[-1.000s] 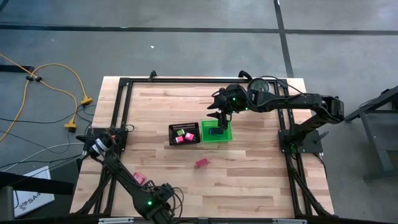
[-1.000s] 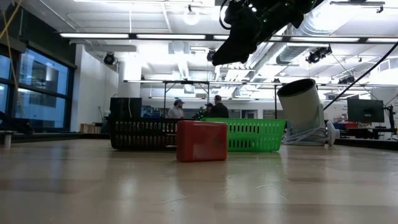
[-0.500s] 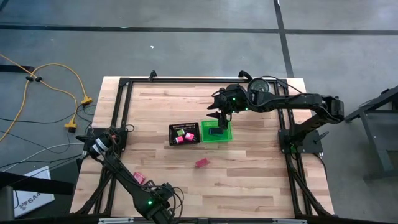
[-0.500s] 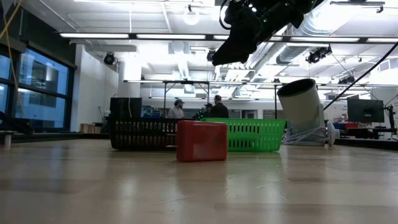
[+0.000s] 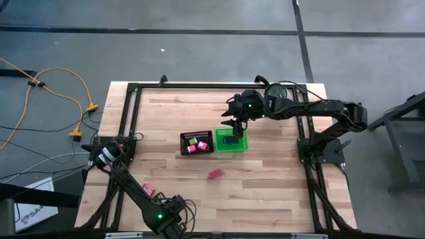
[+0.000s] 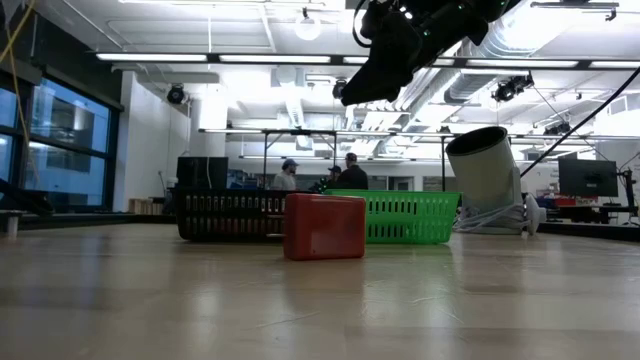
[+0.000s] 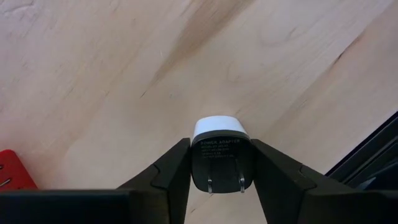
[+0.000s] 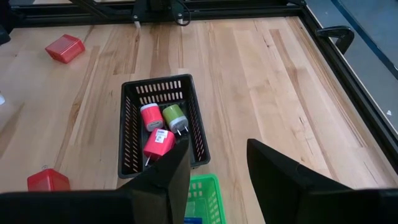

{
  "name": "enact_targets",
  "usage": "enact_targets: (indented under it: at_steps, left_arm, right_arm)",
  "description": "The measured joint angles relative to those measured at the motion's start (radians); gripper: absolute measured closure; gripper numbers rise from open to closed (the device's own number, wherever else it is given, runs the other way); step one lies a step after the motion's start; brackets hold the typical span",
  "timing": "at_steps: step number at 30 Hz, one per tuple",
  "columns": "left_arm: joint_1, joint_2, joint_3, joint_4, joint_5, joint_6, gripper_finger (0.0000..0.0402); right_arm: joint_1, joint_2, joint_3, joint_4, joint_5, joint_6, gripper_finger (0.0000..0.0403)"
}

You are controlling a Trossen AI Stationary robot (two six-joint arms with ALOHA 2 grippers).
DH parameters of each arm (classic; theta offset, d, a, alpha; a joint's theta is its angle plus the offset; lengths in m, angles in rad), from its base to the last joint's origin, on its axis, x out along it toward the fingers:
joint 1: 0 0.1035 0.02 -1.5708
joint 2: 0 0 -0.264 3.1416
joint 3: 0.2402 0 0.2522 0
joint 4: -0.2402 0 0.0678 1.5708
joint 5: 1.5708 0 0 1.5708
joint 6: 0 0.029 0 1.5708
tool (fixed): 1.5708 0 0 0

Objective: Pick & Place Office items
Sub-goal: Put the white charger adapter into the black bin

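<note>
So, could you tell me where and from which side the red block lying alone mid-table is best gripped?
Judging by its pose, come from straight above: the red block stands on its narrow edge on bare wood, with the black tray well clear. Close the fingers across its two shorter-spaced sides.

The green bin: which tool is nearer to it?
Right. The right tool hovers above the green bin, empty and open. The left tool, far off at the table's near edge, is shut on a power adapter.
</note>
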State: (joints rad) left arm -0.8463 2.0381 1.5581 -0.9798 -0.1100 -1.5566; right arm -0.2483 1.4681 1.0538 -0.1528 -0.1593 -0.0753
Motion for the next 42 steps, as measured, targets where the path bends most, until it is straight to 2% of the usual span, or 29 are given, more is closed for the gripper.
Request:
enact_targets:
  at_steps: [12,24,28,33,42]
  left_arm:
    - [0.014,-0.057,0.0,-0.023,-0.11,0.08,0.0261]
    - [0.115,-0.172,0.0,-0.125,-0.175,0.283,0.0262]
    - [0.176,-0.222,0.0,-0.167,-0.177,0.369,0.0262]
    - [0.278,-0.287,0.001,-0.194,-0.177,0.553,0.0262]
    - [0.531,-0.342,0.0,-0.262,-0.122,0.835,0.0262]
  right_arm:
    - [0.0,0.0,0.0,0.003,0.0,0.0,0.0257]
    - [0.0,0.0,0.0,0.008,0.0,0.0,0.0257]
    - [0.0,0.0,0.0,0.008,0.0,0.0,0.0257]
    - [0.0,0.0,0.0,0.008,0.0,0.0,0.0257]
    - [0.0,0.0,0.0,0.007,0.0,0.0,0.0257]
